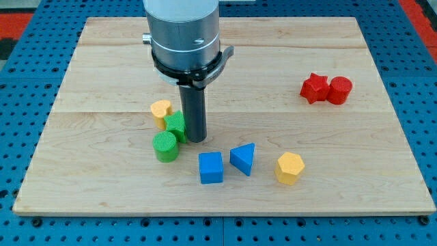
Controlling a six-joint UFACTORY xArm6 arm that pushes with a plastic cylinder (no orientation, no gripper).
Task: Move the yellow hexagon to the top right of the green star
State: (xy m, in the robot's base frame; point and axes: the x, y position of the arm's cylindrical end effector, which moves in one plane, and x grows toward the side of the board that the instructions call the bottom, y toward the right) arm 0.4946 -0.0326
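One yellow hexagon (289, 168) lies right of my tip (196, 139), apparently apart.

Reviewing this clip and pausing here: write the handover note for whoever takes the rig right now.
My tip is down on the board, against the right side of the green star, with a green cylinder just below-left and a small yellow block above-left.
The yellow hexagon sits far off at the view's lower right, right of the blue triangle and blue cube.
Done: nothing visible; hexagon not placed.
Left: reach the hexagon, push it to the star's top right.
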